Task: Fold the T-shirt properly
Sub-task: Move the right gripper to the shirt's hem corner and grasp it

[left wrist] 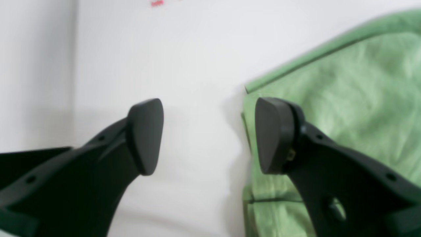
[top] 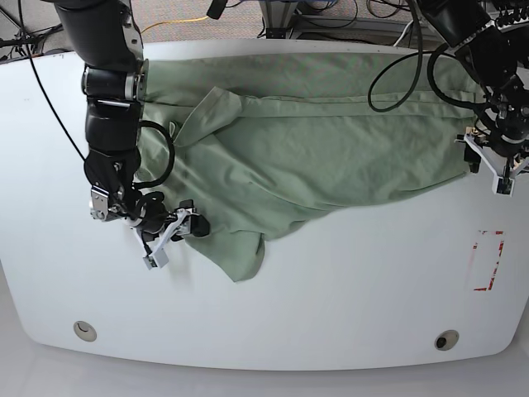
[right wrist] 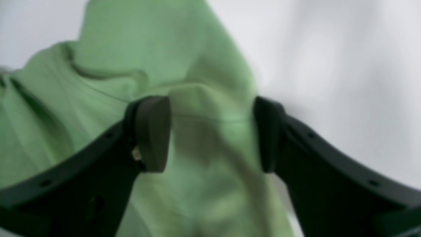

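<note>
The pale green T-shirt lies wrinkled across the far half of the white table, with one flap hanging toward the front. My right gripper sits at the shirt's left front edge. In its wrist view it is open, with a raised fold of the T-shirt lying between the spread fingers. My left gripper is at the shirt's right edge. Its wrist view shows it open over bare table, one finger just over the T-shirt's hemmed corner.
A red-marked rectangle lies on the table at the right. Two round holes sit near the front edge. Cables from the left arm loop over the shirt's far right part.
</note>
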Tool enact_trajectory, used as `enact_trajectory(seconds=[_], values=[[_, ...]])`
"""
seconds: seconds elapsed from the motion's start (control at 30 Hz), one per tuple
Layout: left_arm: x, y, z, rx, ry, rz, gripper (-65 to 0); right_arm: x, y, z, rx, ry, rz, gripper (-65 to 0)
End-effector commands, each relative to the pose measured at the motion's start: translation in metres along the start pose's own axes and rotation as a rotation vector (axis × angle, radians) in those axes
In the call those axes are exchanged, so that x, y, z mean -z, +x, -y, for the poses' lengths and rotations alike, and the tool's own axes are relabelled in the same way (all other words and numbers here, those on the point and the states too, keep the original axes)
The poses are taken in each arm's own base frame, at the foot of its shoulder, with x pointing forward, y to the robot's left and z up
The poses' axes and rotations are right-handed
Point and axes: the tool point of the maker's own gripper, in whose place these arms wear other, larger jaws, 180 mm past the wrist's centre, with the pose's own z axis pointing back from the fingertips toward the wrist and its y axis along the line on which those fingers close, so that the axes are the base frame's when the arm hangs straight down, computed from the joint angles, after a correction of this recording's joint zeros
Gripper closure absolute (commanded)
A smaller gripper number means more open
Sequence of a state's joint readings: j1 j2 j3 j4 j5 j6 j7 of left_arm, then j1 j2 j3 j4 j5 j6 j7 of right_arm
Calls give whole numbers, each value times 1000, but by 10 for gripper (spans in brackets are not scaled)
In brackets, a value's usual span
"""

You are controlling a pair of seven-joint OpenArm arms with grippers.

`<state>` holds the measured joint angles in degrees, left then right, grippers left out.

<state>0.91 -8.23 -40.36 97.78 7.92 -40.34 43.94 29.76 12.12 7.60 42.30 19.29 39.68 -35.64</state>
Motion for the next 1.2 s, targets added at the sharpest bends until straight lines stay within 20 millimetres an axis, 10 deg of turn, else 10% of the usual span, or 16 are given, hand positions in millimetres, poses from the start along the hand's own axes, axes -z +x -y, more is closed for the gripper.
enact_trajectory(seconds=[0.0,0.3,0.93,1.17], values=[[5,2,-4,-12,-4,11,-415,1,13,-4,-24,6,15,-315],[35,-6,8,-98,-80,-30,-482,2,18,-7,-24,13,44,-62],[70,8,31,-195,-185,-44,-490,2,6,-6,-17,10,24,-54],[82,-4,45,-229,-237,-87,-283,3,0,-7,-11,12,15,-52]])
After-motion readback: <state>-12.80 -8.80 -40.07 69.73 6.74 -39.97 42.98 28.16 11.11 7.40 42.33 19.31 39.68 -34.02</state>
